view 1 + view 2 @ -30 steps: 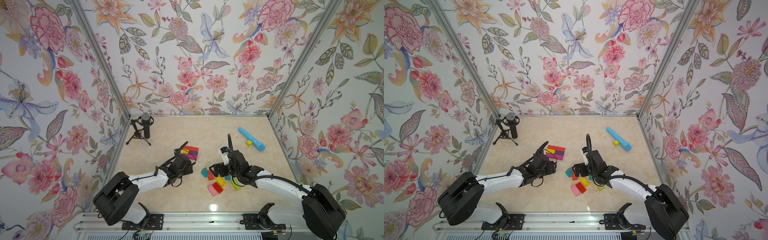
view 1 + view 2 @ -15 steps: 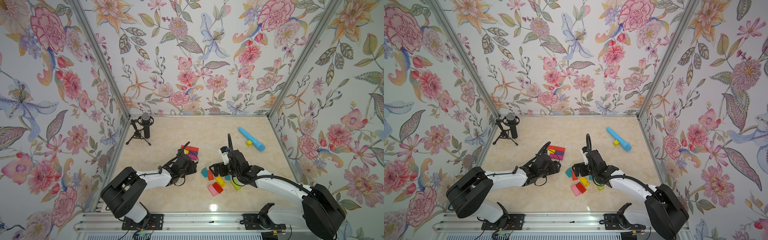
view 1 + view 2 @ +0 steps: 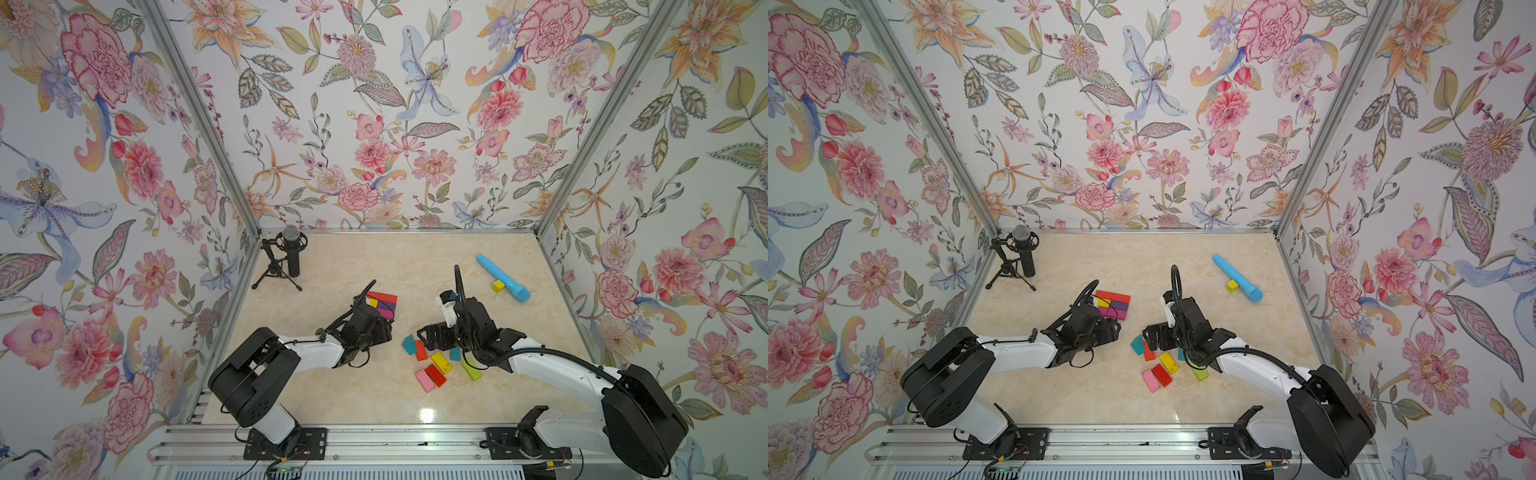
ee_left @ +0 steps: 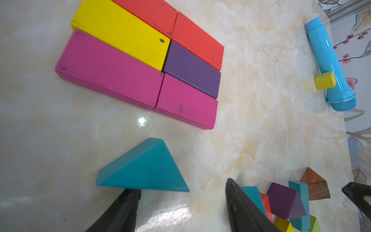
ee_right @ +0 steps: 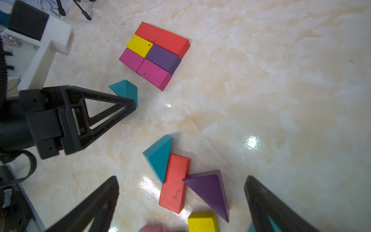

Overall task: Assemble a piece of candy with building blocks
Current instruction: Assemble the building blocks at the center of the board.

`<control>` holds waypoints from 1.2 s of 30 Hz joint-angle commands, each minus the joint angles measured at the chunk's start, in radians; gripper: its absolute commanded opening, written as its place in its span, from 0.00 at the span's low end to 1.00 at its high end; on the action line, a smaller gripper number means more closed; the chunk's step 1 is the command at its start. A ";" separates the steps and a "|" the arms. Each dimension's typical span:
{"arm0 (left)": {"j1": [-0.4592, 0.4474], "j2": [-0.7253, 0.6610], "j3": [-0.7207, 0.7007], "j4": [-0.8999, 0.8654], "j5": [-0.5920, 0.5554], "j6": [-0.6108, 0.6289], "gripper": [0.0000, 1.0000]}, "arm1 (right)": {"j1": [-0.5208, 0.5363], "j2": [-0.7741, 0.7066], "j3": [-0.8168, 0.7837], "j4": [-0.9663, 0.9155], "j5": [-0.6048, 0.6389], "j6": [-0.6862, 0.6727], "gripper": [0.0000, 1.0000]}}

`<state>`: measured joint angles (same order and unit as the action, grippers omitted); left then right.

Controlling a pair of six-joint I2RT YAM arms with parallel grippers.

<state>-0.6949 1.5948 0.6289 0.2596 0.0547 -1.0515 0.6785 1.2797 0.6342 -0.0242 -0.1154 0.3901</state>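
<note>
Six bricks (image 4: pixel 128 66) lie butted into a rectangle well ahead of the left gripper (image 4: pixel 182 191), whose half-spread jaws hold nothing. A teal wedge (image 4: pixel 144 170) sits at one jaw's tip, outside the gap. A shove from there could spin it on the glossy surface (image 4: pixel 261 120) or jar the rectangle. Right gripper (image 5: pixel 180 177) jaws gape wide over loose blocks (image 5: pixel 208 190), partly cut off. Whether tip and wedge touch is unclear.
</note>
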 commanded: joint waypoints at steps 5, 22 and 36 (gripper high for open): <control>0.021 0.014 0.007 0.041 0.024 0.016 0.68 | -0.005 0.015 0.025 -0.002 0.016 -0.012 1.00; 0.072 -0.080 -0.052 0.108 0.072 -0.003 0.69 | -0.015 -0.052 0.055 -0.150 0.095 -0.109 1.00; 0.183 -0.437 -0.156 -0.179 0.096 0.152 0.87 | 0.084 0.091 0.197 -0.190 0.124 -0.075 1.00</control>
<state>-0.5198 1.1728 0.5053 0.1616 0.1284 -0.9474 0.7456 1.2858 0.7631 -0.2245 -0.0166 0.2916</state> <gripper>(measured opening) 0.861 0.996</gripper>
